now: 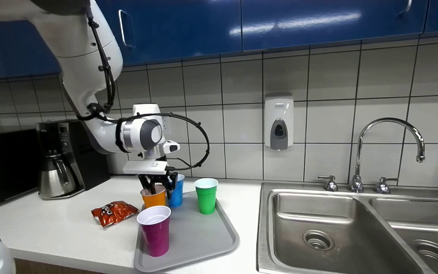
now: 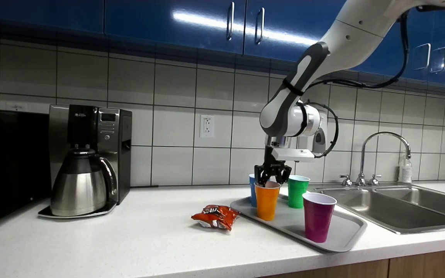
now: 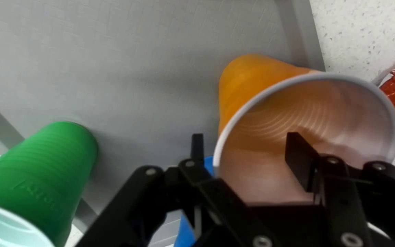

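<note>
Move the wide-spread tool vertically, astride the rim of the orange plastic cup at wrist-view nine o'clock

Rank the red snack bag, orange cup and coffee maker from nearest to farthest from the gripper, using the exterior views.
1. Orange cup: on the gray tray, rim between the open jaws of the gripper.
2. Red snack bag: on the counter beside the tray.
3. Coffee maker: farther left in both exterior views.

Orange cup, pale within, upright and open-mouthed on the gray tray, near one edge.
</note>
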Available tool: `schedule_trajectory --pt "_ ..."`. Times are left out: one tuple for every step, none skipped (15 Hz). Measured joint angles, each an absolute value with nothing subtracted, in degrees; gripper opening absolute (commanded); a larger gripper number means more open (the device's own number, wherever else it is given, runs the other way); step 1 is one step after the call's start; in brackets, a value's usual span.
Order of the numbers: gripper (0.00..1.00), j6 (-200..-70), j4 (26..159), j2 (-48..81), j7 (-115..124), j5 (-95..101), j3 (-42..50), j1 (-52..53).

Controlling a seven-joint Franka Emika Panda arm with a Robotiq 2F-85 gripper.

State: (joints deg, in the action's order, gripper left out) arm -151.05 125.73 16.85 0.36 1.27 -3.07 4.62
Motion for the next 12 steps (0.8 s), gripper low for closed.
schedule_trajectory --pt "0.99 -151.1 125.5 16.8 0.4 1.0 -3.1 4.6" --pt "1.00 -151.1 125.2 16.8 0.4 0.8 -3.1 4.6" --pt "1.00 -151.0 124.9 16.6 0.3 0.4 -3.1 4.5" --pt "1.00 -151.0 124.6 16.5 0.3 0.0 -3.1 4.5" --pt "1.00 -151.0 124.2 16.3 0.2 -0.4 -3.1 4.5" --pt "1.00 -151.0 123.9 16.1 0.1 -0.6 -3.1 4.4" --pt "1.00 -151.0 123.6 15.8 0.0 -0.8 -3.1 4.3" --pt "1.00 -151.0 123.4 15.5 -0.1 -1.0 -3.1 4.2" --pt "1.00 -151.0 123.2 15.2 -0.2 -1.1 -3.1 4.1" --pt "1.00 -151.0 123.0 14.9 -0.2 -1.3 -3.1 4.1" --pt "1.00 -150.9 122.8 14.6 -0.3 -1.3 -3.1 4.1" --pt "1.00 -150.9 122.6 14.2 -0.3 -1.3 -3.1 4.1"
